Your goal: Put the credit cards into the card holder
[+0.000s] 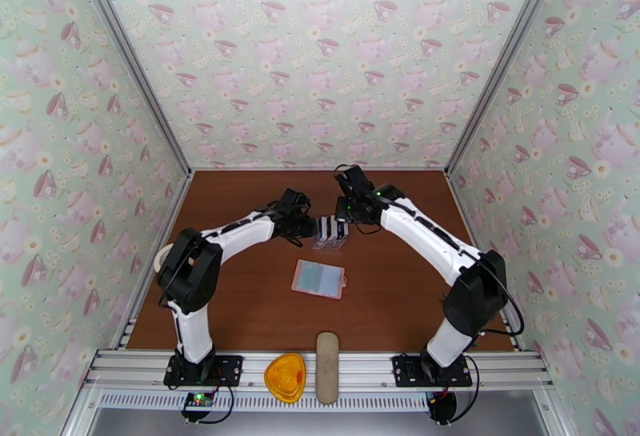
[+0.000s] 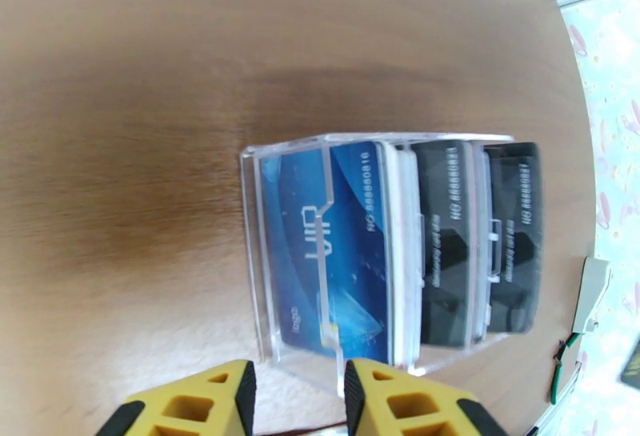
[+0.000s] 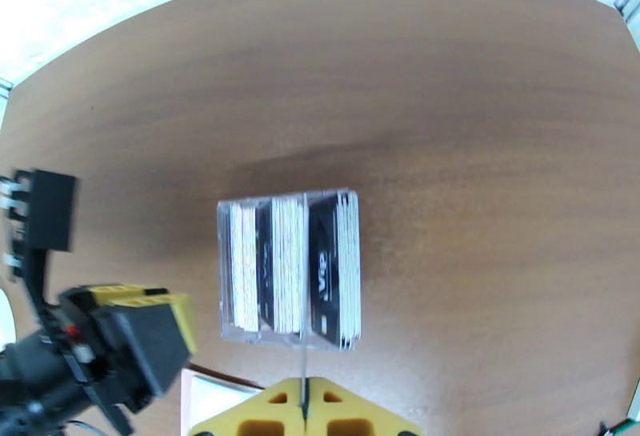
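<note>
The credit cards (image 1: 328, 227) stand upright in a clear plastic rack (image 1: 330, 242) at mid-table. In the left wrist view a blue card (image 2: 332, 246) is in front and black cards (image 2: 448, 246) sit behind it. From above they look like dark and light stripes (image 3: 288, 270). My left gripper (image 2: 300, 386) has its jaws partly apart, with the tips at the rack's near edge. My right gripper (image 3: 304, 410) is shut on a card sticking out of the rack (image 3: 240, 335). The pale pink card holder (image 1: 318, 278) lies flat, nearer the arm bases than the rack.
A long beige oval case (image 1: 326, 367) and a yellow-orange object (image 1: 286, 376) rest on the front rail between the arm bases. Patterned walls enclose the brown table (image 1: 400, 302) on three sides.
</note>
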You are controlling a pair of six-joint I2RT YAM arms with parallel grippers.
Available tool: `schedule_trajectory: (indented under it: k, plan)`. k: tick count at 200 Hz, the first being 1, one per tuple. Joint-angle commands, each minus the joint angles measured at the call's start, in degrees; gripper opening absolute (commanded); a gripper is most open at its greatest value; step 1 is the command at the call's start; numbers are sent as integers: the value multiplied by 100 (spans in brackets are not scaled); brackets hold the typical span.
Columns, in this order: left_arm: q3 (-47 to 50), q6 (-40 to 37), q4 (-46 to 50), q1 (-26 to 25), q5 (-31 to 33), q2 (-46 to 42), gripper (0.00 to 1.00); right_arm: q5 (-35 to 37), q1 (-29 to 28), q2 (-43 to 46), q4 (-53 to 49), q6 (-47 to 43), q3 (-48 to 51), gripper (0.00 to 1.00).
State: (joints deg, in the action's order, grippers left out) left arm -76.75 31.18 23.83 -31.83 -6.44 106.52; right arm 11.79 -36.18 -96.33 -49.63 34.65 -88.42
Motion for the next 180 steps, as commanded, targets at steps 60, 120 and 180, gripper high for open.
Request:
schedule_trajectory:
  k: [60, 120, 180]
  plan:
    - [1300, -455, 437, -63, 134, -1328, 40, -1326, -359, 1459, 2363, 733, 2375, 0]
    - [2539, -353, -76, -304, -257, -1774, 40, -2456, -403, 2177, 4847, 1612, 4601, 0]
    - [3116, -141, -567, -377, -340, -1865, 40, -2761, -678, 2084, 6918, 2094, 5965, 0]
